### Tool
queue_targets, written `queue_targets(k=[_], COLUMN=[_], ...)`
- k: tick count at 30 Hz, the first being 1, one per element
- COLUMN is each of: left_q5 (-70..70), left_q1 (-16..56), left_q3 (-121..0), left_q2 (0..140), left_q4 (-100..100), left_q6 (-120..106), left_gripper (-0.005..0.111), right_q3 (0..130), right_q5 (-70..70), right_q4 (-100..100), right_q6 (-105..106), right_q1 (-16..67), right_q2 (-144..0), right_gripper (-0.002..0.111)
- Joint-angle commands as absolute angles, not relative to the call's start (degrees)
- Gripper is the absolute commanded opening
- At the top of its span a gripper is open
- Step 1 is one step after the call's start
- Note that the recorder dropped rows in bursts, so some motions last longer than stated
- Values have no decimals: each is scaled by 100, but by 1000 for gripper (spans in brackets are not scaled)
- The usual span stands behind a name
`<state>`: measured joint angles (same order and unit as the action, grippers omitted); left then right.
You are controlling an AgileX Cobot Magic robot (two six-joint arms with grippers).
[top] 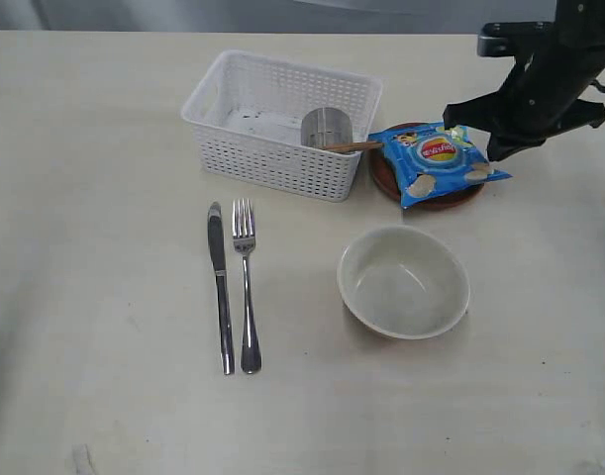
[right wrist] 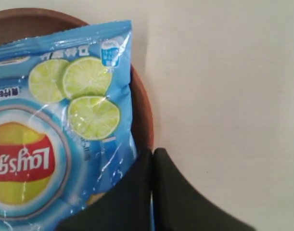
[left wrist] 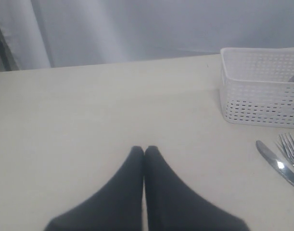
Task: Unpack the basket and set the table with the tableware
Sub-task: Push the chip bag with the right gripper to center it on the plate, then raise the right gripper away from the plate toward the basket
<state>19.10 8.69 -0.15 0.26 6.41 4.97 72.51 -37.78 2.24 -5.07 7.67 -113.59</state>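
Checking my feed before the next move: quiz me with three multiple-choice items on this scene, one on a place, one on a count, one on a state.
1. Where does the chip bag lie?
A. flat on the table
B. on the brown plate
C. across the knife and fork

2. How many steel cutlery pieces lie on the table?
A. one
B. four
C. two

3. The left fingers are:
A. shut, with nothing between them
B. wide open
C. shut on the knife

Answers:
1 B: the brown rim shows beneath the bag.
2 C: only the knife and fork lie there, side by side.
3 A: the left wrist view shows them pressed together over bare tabletop.
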Motion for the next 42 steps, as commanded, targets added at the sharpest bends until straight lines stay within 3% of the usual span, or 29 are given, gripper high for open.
queue_targets(k=[1, 14, 32, 42], left_q5=[1868, 1868, 1868, 1868], left_q1=[854, 854, 854, 854], left_q3=[0, 0, 0, 0], left_q2=[0, 0, 0, 0], left_q4=[567, 567, 567, 567], left_q6=[488, 488, 488, 488], left_gripper=[0, 0, 0, 0], right_q3=[7248, 7261, 7357, 6820], right_q5=[-3823, -3827, -4730, -4032], right_q4=[0, -763, -42, -166], right_q6=[-425, 278, -468, -1098], right_q1=[755, 755, 525, 525], right_q2=[-11526, -11491, -11152, -11299], right_gripper=[-1, -1, -1, -1])
